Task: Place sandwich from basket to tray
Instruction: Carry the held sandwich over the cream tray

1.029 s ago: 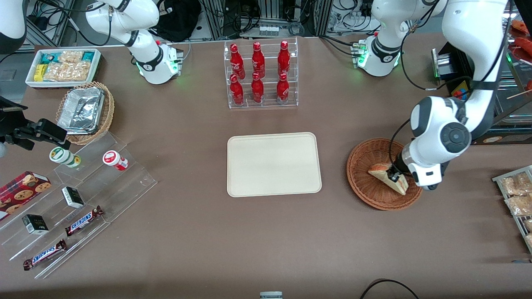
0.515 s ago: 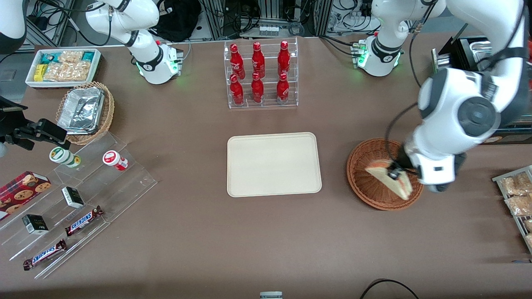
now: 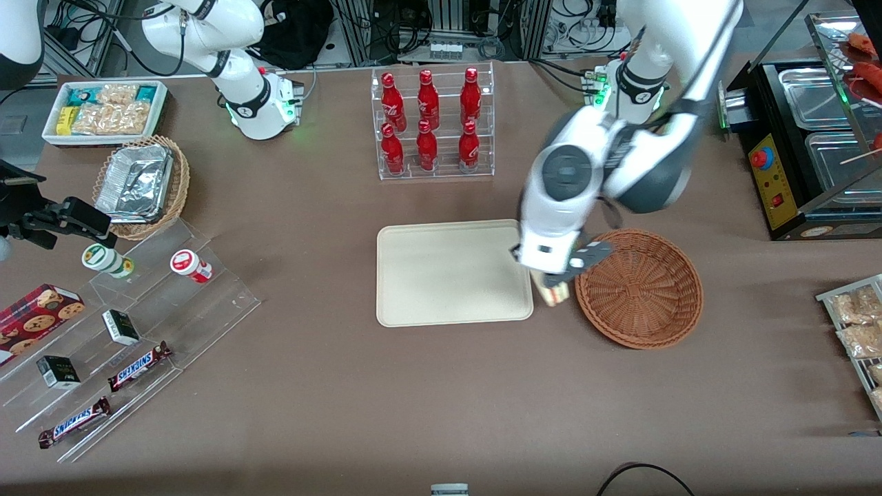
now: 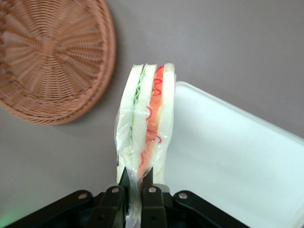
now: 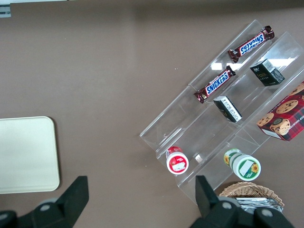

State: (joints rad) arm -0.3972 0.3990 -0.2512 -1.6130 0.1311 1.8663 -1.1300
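The gripper (image 4: 135,186) is clenched on the sandwich (image 4: 145,123) and holds it above the table, between the basket (image 3: 641,288) and the tray (image 3: 448,272). The basket holds nothing inside.

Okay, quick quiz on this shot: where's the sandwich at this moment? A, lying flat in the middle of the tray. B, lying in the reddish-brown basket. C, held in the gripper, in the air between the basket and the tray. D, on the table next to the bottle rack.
C: the gripper is shut on the sandwich, which hangs above the table between the basket, which has nothing in it, and the tray edge, resting on neither.
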